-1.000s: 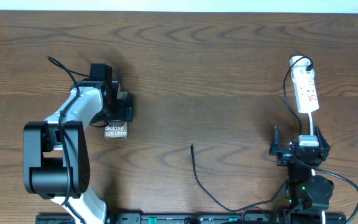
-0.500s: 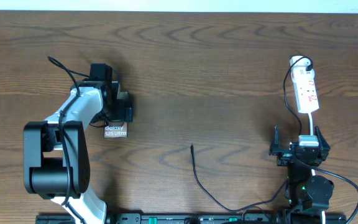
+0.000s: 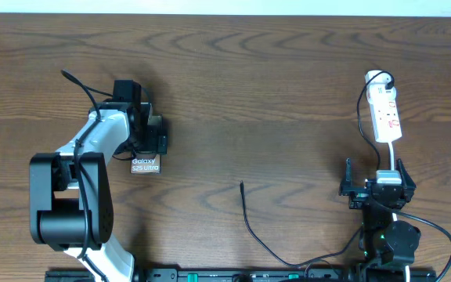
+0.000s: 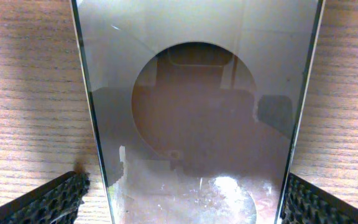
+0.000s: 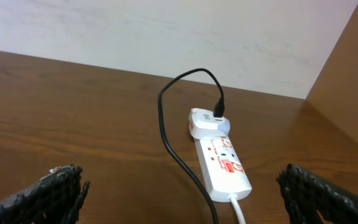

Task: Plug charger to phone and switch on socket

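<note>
The phone [image 3: 145, 165] lies flat on the table, only its end with the white text showing from above. My left gripper [image 3: 149, 141] is over it, open. In the left wrist view the glossy phone [image 4: 191, 93] runs between both fingers [image 4: 48, 202], the left pad a little apart from its edge. The charger [image 3: 249, 223] is a thin black cable; its plug tip [image 3: 242, 186] lies loose mid-table, away from the phone. The white socket [image 3: 385, 113] lies at the far right. My right gripper [image 3: 373, 166] sits just in front of it, open and holding nothing.
A white adapter [image 5: 207, 121] is plugged into the far end of the socket [image 5: 225, 168], and a black cable [image 5: 166, 124] loops out of it. A white lead [image 5: 238, 208] leaves the socket's near end. A pale wall rises behind the table.
</note>
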Robot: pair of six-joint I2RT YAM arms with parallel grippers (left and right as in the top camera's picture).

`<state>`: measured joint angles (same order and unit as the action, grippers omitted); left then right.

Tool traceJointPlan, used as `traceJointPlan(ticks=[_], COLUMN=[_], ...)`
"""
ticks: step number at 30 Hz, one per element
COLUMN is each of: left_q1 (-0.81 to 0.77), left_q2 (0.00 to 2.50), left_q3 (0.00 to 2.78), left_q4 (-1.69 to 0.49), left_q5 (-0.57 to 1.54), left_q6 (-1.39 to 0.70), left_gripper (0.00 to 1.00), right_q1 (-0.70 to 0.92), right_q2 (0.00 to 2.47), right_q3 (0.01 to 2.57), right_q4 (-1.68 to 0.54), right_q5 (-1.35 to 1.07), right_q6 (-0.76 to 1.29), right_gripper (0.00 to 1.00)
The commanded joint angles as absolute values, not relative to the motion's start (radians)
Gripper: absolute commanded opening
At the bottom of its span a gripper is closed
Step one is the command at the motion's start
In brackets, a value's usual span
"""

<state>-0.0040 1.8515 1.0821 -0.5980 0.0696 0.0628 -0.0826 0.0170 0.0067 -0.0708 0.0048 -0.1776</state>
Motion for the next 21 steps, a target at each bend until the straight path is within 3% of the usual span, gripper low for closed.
traceJointPlan(ticks=[1, 21], left_q1=[-0.004, -0.004], left_q2=[1.876, 1.876], left_q3=[1.048, 1.048], left_q4=[-0.600, -0.593], left_q5=[0.078, 0.078], left_q6=[0.086, 0.086], left_gripper=[0.99, 0.98], right_q1=[-0.078, -0.078], right_q2=[0.012, 0.012], right_q3=[0.006, 0.006], right_q4=[-0.075, -0.075], right_q5=[0.017, 0.017], right_q6=[-0.188, -0.188], right_gripper=[0.99, 0.99])
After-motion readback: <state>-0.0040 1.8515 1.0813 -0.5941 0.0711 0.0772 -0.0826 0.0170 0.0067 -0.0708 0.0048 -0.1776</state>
